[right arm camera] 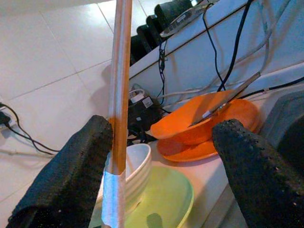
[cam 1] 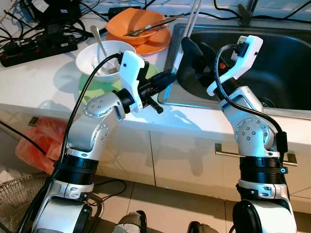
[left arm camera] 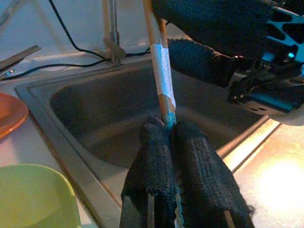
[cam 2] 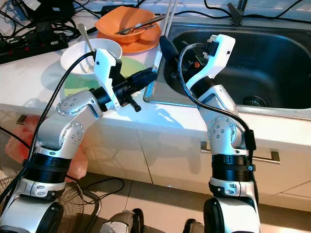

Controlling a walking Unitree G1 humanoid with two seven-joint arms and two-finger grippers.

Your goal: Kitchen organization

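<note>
From the left eye view, the left hand (cam 1: 167, 80) reached to about one o'clock across the white table (cam 1: 39, 82) and was clamped on the lower end of a pair of chopsticks (cam 1: 190, 24) at the near-left corner of the steel sink (cam 1: 272, 58); the sticks rose steeply toward twelve o'clock. The right hand (cam 1: 192, 51) hovered over the sink's left rim, its fingers spread apart on either side of the sticks. At ten o'clock from the left hand sat a white bowl (cam 1: 92, 56) with a spoon (cam 1: 99, 41), resting on a green plate (cam 1: 97, 87), and beyond it at twelve o'clock an orange bowl (cam 1: 131, 24) on an orange plate. In the right eye view the same layout appeared, with a black power strip (cam 2: 29, 43) at the far left of the table. In the left wrist view the two black fingers (left arm camera: 156, 166) were pressed together around the taped tip of the chopsticks, above the sink basin, with the other hand just beyond. In the right wrist view one finger (right arm camera: 76, 171) touched the sticks while the other stood well apart, so that hand was open.
</note>
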